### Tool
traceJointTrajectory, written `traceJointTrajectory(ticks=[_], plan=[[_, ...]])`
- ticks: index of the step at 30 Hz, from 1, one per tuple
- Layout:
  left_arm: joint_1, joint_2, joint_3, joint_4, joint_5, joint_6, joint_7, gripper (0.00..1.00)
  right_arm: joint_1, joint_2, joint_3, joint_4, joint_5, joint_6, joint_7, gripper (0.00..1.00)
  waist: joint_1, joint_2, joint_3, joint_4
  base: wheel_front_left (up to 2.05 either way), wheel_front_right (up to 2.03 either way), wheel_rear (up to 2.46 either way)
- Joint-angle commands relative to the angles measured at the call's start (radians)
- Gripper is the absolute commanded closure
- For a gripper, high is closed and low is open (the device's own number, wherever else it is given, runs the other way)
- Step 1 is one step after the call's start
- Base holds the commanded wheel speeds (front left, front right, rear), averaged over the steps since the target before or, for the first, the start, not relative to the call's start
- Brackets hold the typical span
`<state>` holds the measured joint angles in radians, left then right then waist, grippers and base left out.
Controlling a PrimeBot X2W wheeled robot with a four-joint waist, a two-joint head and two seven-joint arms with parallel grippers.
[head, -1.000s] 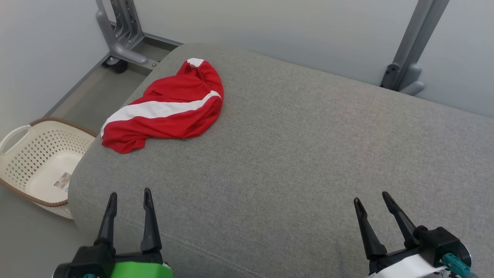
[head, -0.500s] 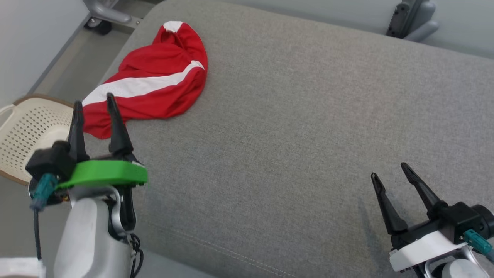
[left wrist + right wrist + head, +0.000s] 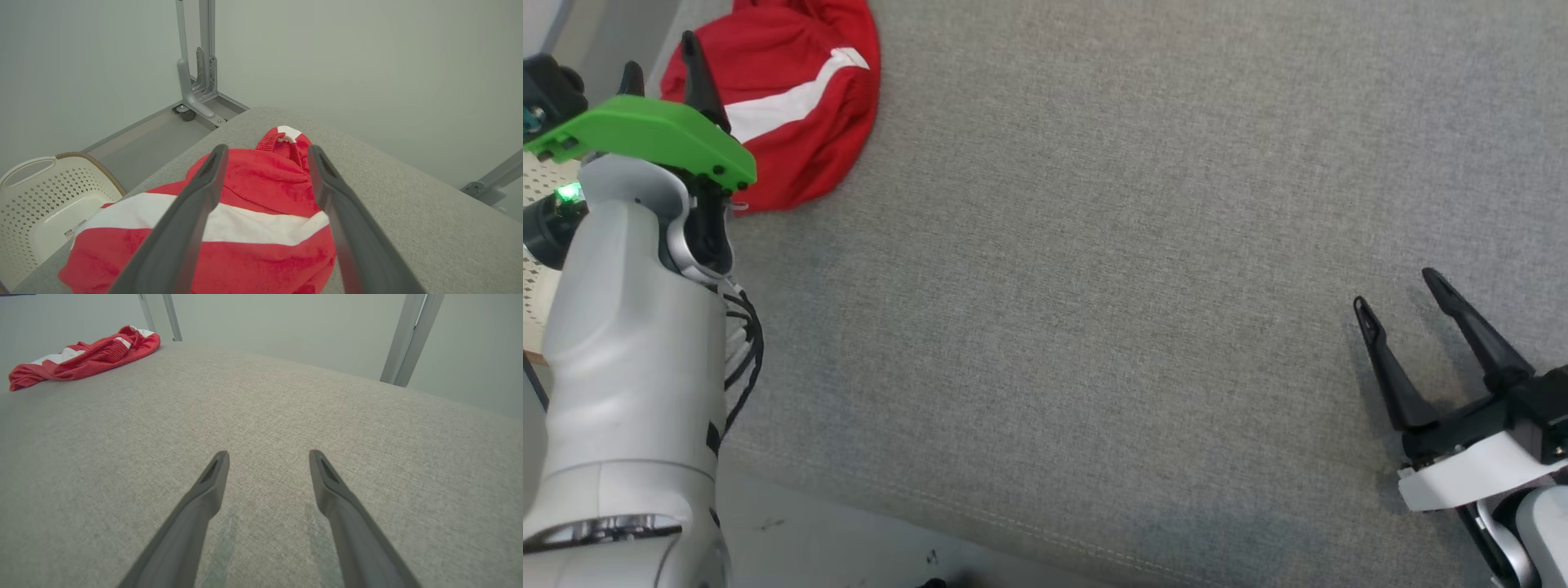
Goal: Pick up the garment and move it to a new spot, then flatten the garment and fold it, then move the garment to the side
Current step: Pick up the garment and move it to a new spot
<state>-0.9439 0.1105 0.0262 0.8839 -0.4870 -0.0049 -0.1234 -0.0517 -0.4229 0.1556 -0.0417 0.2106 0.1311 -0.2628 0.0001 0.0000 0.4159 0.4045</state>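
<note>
- Head view: the garment (image 3: 792,90), red with a white stripe, lies at the upper left on the grey padded surface (image 3: 1094,286). The top edge cuts it off, and the left gripper (image 3: 660,55) hides its left side. The pale left forearm rises along the left edge with its fingers spread. The right gripper (image 3: 1395,287) sits at the lower right, also spread and empty. The whole picture has shifted since half a second ago, so the camera moved.
- Left wrist view: the spread left gripper (image 3: 266,148) frames the garment (image 3: 261,183); we cannot tell if it touches. A cream basket (image 3: 45,192) is cut off at the lower left.
- Right wrist view: the right gripper (image 3: 268,452) hovers, spread, over bare fabric. The garment (image 3: 90,355) lies well apart at the upper left.
</note>
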Motion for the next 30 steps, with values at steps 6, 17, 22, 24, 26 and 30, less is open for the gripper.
traceJointTrajectory(ticks=[6, 17, 22, 24, 26, 30], plan=[[-0.174, 0.033, 0.018, 0.208, -0.051, 0.012, 0.184, 0.00, -0.052, -0.064, -0.019, -0.034, -0.006, -0.001, -0.004, 0.00, -0.0001, 0.0000, 0.170, -0.052, 0.00, 0.00, 0.00], [-0.253, 0.075, 0.045, 0.372, -0.092, 0.044, 0.273, 0.00, -0.105, -0.111, -0.018, -0.040, -0.001, -0.002, 0.000, 0.00, -0.0001, 0.0000, 0.246, -0.102, 0.00, 0.00, 0.00], [-0.242, 0.073, 0.025, 0.393, -0.079, 0.051, 0.280, 0.00, -0.106, -0.102, -0.022, -0.035, -0.006, -0.002, 0.003, 0.00, -0.0001, 0.0000, 0.261, -0.109, 0.00, 0.00, 0.00], [-0.240, 0.073, 0.021, 0.395, -0.076, 0.051, 0.274, 0.00, -0.108, -0.099, -0.020, -0.033, -0.005, -0.002, 0.003, 0.00, -0.0001, 0.0000, 0.261, -0.110, 0.00, 0.00, 0.00], [-0.238, 0.072, 0.015, 0.398, -0.074, 0.037, 0.262, 1.00, -0.114, -0.093, -0.015, -0.028, -0.003, -0.002, 0.003, 0.00, -0.0001, 0.0000, 0.259, -0.113, 0.00, 0.00, 0.00], [-0.234, 0.099, 0.015, 0.379, -0.065, 0.031, 0.147, 1.00, -0.128, -0.077, -0.001, -0.023, -0.001, -0.002, 0.003, 0.00, -0.0001, 0.0000, 0.235, -0.120, 0.00, 0.00, 0.00]])
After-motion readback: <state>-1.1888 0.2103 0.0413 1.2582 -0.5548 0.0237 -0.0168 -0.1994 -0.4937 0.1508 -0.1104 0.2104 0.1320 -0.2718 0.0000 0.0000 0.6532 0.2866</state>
